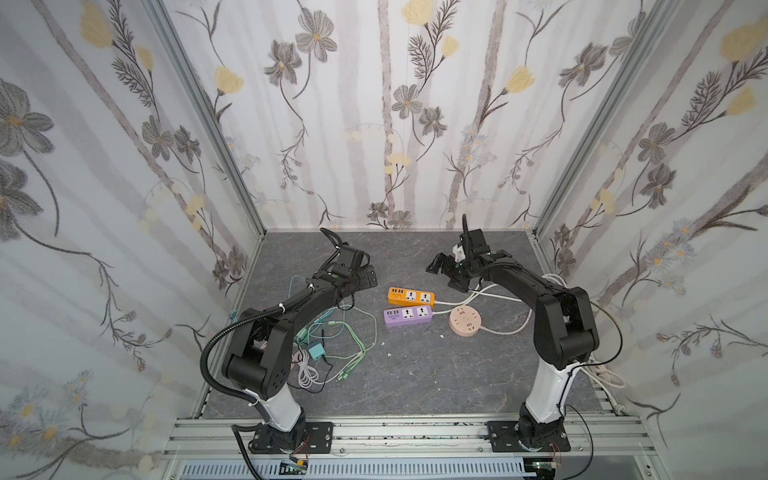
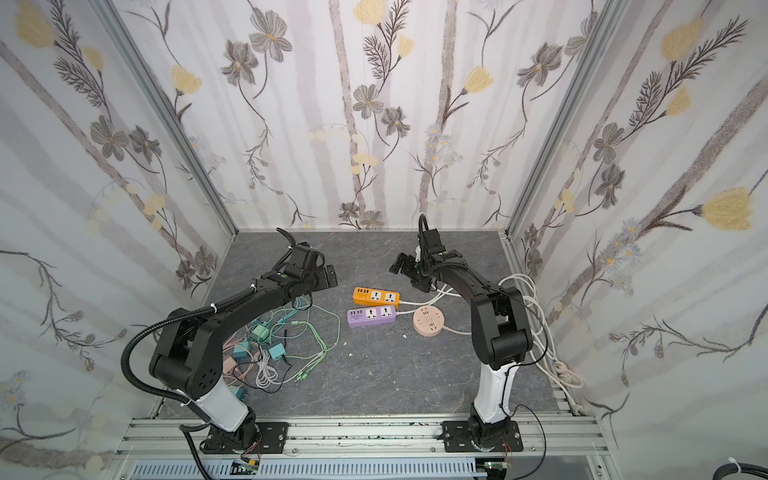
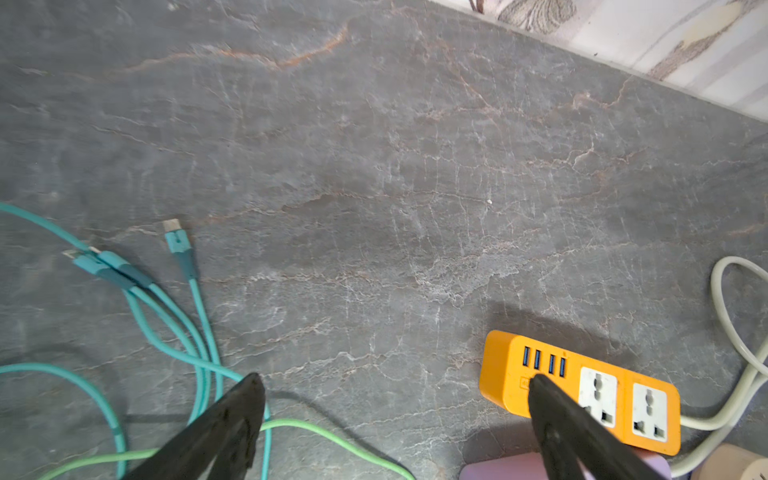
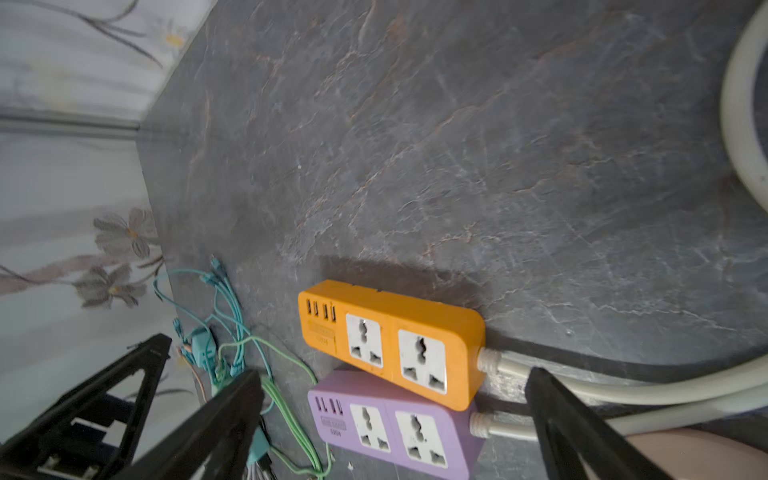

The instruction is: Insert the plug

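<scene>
Plugs (image 2: 276,351) in teal are lying loose on the left side of the gray stone-look table (image 1: 415,374), mixed into a tangle of teal and green cables (image 1: 353,332) beside and partly under the left arm, well apart from every socket; a pink plug (image 2: 229,365) is sitting among them in a top view. Just right of the tangle's far end, the left gripper (image 1: 370,277) is hanging above the table with its jaws spread wide and nothing between them. In the left wrist view its dark fingers (image 3: 224,428) are framing bare table, with teal cable ends (image 3: 178,245) to one side. Near the middle, an orange power strip (image 1: 411,297) and a purple power strip (image 1: 407,316) are lying side by side, sockets facing up, the orange one farther back. A round peach socket block (image 1: 465,321) is resting just right of the purple strip. Behind and to the right of the orange strip, the right gripper (image 1: 444,275) is hovering over the table, jaws also parted and empty. In the right wrist view both strips are showing between its fingers (image 4: 216,415). White cords (image 1: 498,291) are running from the strips toward the right wall, passing under the right arm.
</scene>
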Controlling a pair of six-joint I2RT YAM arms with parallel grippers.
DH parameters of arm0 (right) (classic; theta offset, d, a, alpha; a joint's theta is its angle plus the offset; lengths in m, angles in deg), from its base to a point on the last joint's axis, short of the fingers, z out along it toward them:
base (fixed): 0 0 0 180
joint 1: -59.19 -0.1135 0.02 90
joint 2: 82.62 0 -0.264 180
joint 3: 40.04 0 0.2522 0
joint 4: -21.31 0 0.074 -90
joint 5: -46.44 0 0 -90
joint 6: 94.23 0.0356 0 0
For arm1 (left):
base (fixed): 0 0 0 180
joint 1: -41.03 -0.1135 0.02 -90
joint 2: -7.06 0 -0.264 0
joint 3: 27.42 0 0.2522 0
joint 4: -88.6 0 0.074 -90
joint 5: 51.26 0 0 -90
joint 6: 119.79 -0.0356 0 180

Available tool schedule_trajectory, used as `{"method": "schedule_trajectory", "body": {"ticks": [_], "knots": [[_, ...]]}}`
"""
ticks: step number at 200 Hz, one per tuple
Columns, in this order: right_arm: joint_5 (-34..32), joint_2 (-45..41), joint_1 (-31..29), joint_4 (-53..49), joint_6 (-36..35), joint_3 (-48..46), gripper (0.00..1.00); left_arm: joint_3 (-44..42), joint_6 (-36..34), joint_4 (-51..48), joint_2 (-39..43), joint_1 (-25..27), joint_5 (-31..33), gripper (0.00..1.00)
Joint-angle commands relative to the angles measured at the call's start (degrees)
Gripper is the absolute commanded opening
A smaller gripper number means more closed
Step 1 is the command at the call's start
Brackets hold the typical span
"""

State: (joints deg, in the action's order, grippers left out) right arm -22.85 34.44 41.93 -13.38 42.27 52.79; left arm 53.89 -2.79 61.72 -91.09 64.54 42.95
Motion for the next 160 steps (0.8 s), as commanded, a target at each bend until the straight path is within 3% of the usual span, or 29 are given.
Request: {"method": "schedule_trajectory", "body": {"ticks": [1, 54, 77, 108, 160], "knots": [[-1.99, -0.65, 0.38, 13.92, 13.71, -3.30, 0.93, 2.88, 1.07, -2.12, -2.93, 0.00, -5.95, 1.00], [-4.48, -0.01, -1.17, 16.51, 30.13, -9.22, 0.89, 8.79, 2.82, -4.31, -10.36, 1.13, -13.07, 1.00], [-7.46, -1.20, -2.30, 16.94, 34.12, -12.17, 0.89, 10.35, 3.05, -4.92, -12.32, 2.18, -13.48, 1.00], [-6.69, -1.61, -2.99, 21.72, 40.50, -17.22, 0.87, 11.96, 3.04, -6.21, -13.88, 2.91, -13.53, 1.00], [-4.82, -2.11, -3.41, 23.67, 41.30, -19.46, 0.85, 12.04, 3.22, -6.68, -14.39, 3.21, -13.79, 1.00]]}}
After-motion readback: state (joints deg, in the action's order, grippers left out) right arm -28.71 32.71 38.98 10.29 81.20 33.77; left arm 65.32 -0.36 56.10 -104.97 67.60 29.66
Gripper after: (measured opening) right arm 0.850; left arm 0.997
